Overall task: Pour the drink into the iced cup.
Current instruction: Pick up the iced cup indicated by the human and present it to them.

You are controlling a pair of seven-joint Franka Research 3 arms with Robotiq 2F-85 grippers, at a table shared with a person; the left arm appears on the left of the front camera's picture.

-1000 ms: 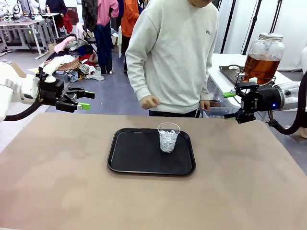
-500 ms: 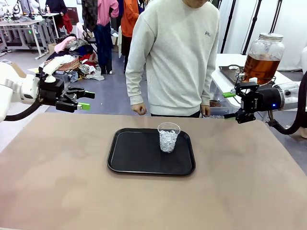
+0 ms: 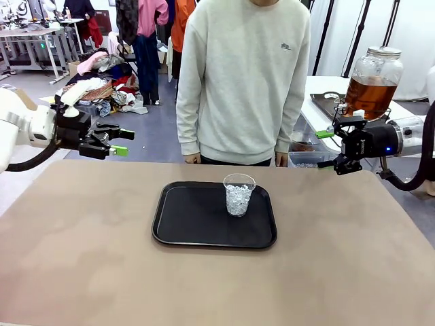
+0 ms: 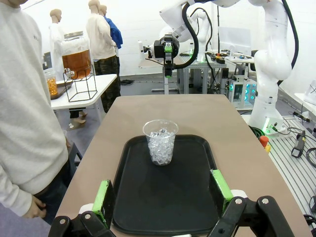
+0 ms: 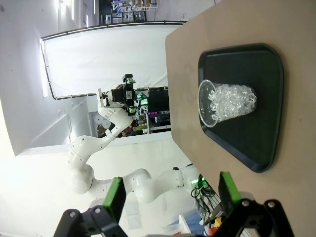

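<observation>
Fingers [image 4: 103, 196] of the left gripper [image 3: 124, 142] and the right gripper [image 3: 324, 149] are spread wide and empty near the table's [image 3: 81, 272] far corners. A person [image 3: 238, 81] is seen at the far edge behind the black tray [image 3: 183, 217], around which bare tabletop is left. The drink [image 3: 369, 98] is kept in a lidded jar [image 3: 376, 68] on a side table [image 4: 101, 84] behind the right gripper; the iced cup [image 3: 238, 195] is set upright at the tray's far right.

Smooth grey floor [image 3: 160, 136] upper left, heap of mixed clothes [image 3: 102, 92] on it. White rectangular side table [image 3: 319, 83] upper right, white wall [image 3: 414, 34] behind. Even indoor light.
</observation>
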